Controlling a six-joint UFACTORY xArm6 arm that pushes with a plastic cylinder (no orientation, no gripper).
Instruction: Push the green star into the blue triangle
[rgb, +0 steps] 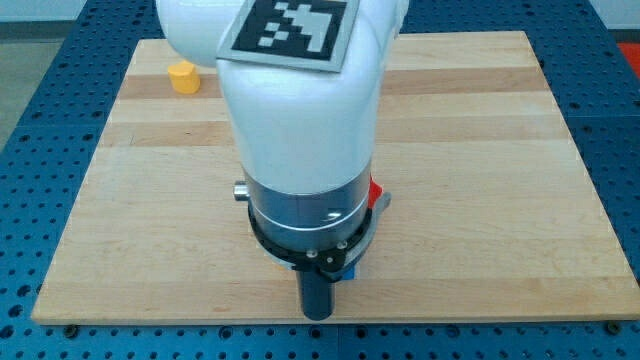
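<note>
My white arm (300, 110) fills the middle of the view and hides much of the wooden board (480, 150). The dark rod comes down near the view's bottom, and my tip (317, 315) sits close to the board's bottom edge. A small blue sliver (347, 271) shows just right of the rod, under the arm's collar; its shape cannot be made out. The green star is not visible and may be hidden behind the arm.
A yellow block (183, 77) lies at the view's top left on the board. A red block's edge (375, 193) pokes out at the arm's right side. A blue perforated table (40, 90) surrounds the board.
</note>
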